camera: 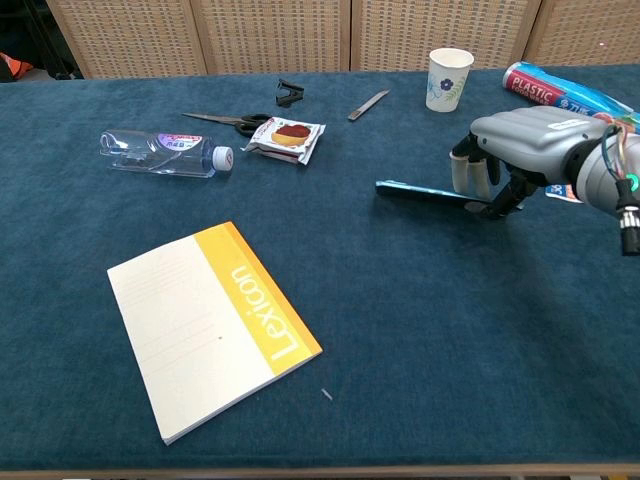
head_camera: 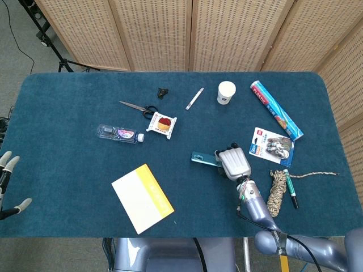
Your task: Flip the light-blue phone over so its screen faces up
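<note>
The light-blue phone [camera: 420, 192] hangs above the cloth near the table's middle right, nearly edge-on to the chest view, so I see only its thin side. In the head view the phone [head_camera: 203, 158] appears as a narrow tilted strip. My right hand [camera: 520, 147] grips its right end, fingers curled over the top and thumb underneath; the same right hand [head_camera: 233, 163] covers that end from above. My left hand [head_camera: 7, 180] shows only at the far left edge, off the table, fingers spread and holding nothing.
A yellow-spined notebook [camera: 210, 324] lies front left. A water bottle [camera: 165, 151], snack packet [camera: 288, 134], scissors [camera: 228, 119] and paper cup [camera: 448, 78] sit further back. A blister pack [head_camera: 271, 145], rope bundle [head_camera: 277, 191] and marker [head_camera: 289, 187] lie right of the hand.
</note>
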You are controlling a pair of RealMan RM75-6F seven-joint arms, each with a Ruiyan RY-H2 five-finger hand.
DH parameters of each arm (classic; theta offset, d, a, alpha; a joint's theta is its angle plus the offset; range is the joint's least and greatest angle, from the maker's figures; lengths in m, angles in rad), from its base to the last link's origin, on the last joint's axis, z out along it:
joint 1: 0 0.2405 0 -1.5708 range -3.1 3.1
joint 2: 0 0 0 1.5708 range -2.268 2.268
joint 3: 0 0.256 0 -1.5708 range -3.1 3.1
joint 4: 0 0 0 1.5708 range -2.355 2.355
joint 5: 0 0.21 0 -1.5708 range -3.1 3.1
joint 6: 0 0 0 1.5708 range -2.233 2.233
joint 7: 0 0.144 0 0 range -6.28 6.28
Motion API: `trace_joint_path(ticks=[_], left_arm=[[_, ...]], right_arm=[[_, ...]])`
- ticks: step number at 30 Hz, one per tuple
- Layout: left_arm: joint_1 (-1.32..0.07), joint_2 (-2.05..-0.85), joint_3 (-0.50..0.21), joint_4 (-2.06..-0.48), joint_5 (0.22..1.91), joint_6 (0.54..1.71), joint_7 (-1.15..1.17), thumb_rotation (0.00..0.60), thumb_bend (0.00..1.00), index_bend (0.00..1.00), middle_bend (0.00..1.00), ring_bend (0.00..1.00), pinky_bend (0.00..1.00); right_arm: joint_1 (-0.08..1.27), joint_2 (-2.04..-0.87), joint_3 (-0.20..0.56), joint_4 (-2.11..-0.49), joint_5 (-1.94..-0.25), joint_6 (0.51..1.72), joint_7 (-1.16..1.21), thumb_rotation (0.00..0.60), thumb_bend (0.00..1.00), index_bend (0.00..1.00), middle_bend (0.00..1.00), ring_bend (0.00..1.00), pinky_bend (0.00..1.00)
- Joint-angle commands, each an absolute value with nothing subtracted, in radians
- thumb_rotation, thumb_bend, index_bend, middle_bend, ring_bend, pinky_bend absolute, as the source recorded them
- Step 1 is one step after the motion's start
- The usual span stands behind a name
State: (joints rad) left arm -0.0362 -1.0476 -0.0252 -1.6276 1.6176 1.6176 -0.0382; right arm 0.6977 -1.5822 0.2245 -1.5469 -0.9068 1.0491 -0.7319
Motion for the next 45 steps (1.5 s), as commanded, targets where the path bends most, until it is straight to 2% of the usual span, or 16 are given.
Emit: trace_joint_path(ticks=[1,6,8,9,10,12,13,15,23,25,28,38,43,45], left_arm=[[-0.039,-1.049,-0.026,-1.628,1.616,1.613,-0.034,0.600,0.00,0.00,0.00,0.00,0.00],[-0.042,-1.053,-0.027,-1.628,1.611,1.606,-0.026,0.600,0.00,0.00,0.00,0.00,0.00],[-0.044,-1.056,-0.027,-1.628,1.610,1.602,-0.019,0.600,0.00,0.00,0.00,0.00,0.00],[-0.045,-1.055,-0.026,-1.628,1.609,1.598,-0.019,0.600,0.00,0.00,0.00,0.00,0.00],[-0.046,-1.054,-0.026,-1.630,1.608,1.595,-0.021,0.600,0.00,0.00,0.00,0.00,0.00],[-0.043,-1.050,-0.026,-1.631,1.608,1.600,-0.030,0.600,0.00,0.00,0.00,0.00,0.00],[-0.041,-1.049,-0.027,-1.631,1.607,1.605,-0.032,0.600,0.00,0.00,0.00,0.00,0.00],[-0.039,-1.052,-0.033,-1.628,1.600,1.614,-0.031,0.600,0.00,0.00,0.00,0.00,0.00],[-0.039,-1.064,-0.022,-1.625,1.617,1.609,-0.001,0.600,0.00,0.00,0.00,0.00,0.00],[-0.038,-1.067,-0.021,-1.624,1.620,1.613,0.002,0.600,0.00,0.00,0.00,0.00,0.00],[-0.036,-1.068,-0.020,-1.623,1.623,1.616,0.004,0.600,0.00,0.00,0.00,0.00,0.00],[-0.037,-1.069,-0.017,-1.618,1.627,1.614,0.000,0.600,0.00,0.00,0.00,0.00,0.00],[-0.039,-1.075,-0.015,-1.616,1.629,1.610,0.008,0.600,0.00,0.00,0.00,0.00,0.00],[-0.039,-1.077,-0.015,-1.616,1.628,1.609,0.011,0.600,0.00,0.00,0.00,0.00,0.00]], right_arm=[[0.743,-1.627,0.267,-1.414,-0.883,1.038,-0.722,0.600,1.00,0.45,0.55,0.46,0.24],[0.815,-1.718,0.328,-1.167,-0.891,1.008,-0.652,0.600,1.00,0.45,0.55,0.46,0.25],[0.858,-1.758,0.339,-1.019,-0.908,0.981,-0.634,0.600,0.94,0.44,0.48,0.42,0.25],[0.879,-1.776,0.338,-0.944,-0.911,0.962,-0.643,0.600,0.84,0.40,0.39,0.33,0.24],[0.896,-1.790,0.336,-0.886,-0.914,0.945,-0.653,0.600,0.67,0.31,0.25,0.20,0.22],[0.922,-1.808,0.357,-0.808,-0.894,0.951,-0.683,0.600,0.46,0.17,0.07,0.04,0.17],[0.921,-1.806,0.369,-0.820,-0.891,0.962,-0.672,0.600,0.42,0.13,0.03,0.00,0.15],[0.903,-1.778,0.368,-0.882,-0.922,0.997,-0.630,0.600,0.41,0.13,0.03,0.00,0.15],[0.725,-1.539,0.247,-1.273,-1.109,1.162,-0.509,0.600,0.41,0.13,0.04,0.00,0.15],[0.687,-1.503,0.224,-1.337,-1.137,1.195,-0.484,0.600,0.39,0.13,0.05,0.00,0.15],[0.623,-1.450,0.175,-1.414,-1.190,1.254,-0.455,0.600,0.30,0.13,0.06,0.00,0.15],[0.447,-1.335,0.068,-1.571,-1.331,1.436,-0.335,0.600,0.17,0.13,0.06,0.00,0.12],[0.333,-1.288,0.015,-1.592,-1.415,1.573,-0.279,0.600,0.03,0.13,0.06,0.00,0.09],[0.305,-1.283,0.003,-1.586,-1.440,1.602,-0.257,0.600,0.01,0.13,0.05,0.00,0.09]])
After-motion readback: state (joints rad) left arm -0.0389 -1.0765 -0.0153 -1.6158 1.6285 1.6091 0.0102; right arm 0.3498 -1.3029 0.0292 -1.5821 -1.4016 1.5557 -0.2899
